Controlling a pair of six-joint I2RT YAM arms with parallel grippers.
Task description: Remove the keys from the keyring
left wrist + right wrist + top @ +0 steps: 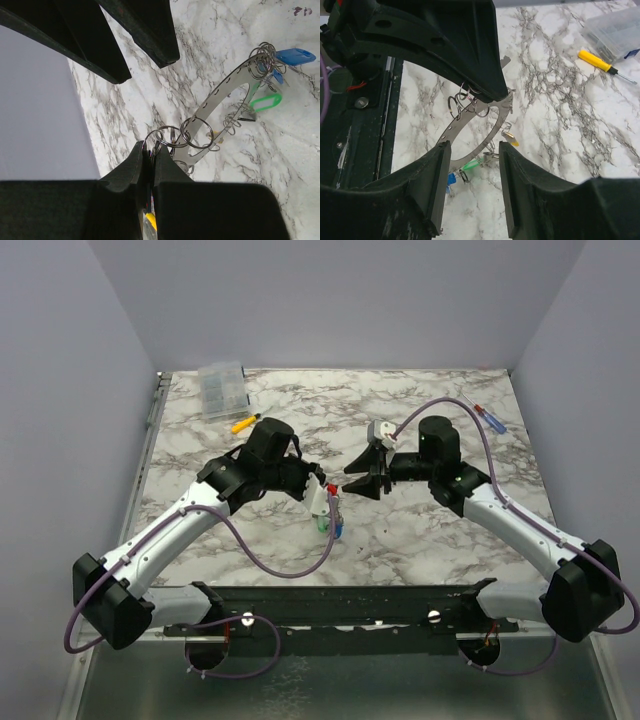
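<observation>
Left gripper [150, 152] has its fingers [132, 167] squeezed together on the little split rings [167, 136] hooked through the rim of the keyring [220, 95]. There might be a key head pinched in there too, but my wrist cam is too close to tell. From that pinch the keyring's long axis runs from lower centre to upper right of the left wrist view, nearly edge-on. The keys [295, 55], blue and green tags, are bunched at the far end over the marble table [225, 30]. Right gripper [472, 147] has its fingers [432, 185] spread apart, and the ring's open face shows just beyond the gap. A yellow screwdriver [595, 60] and a clear box [615, 30] sit in the upper right of that view.
</observation>
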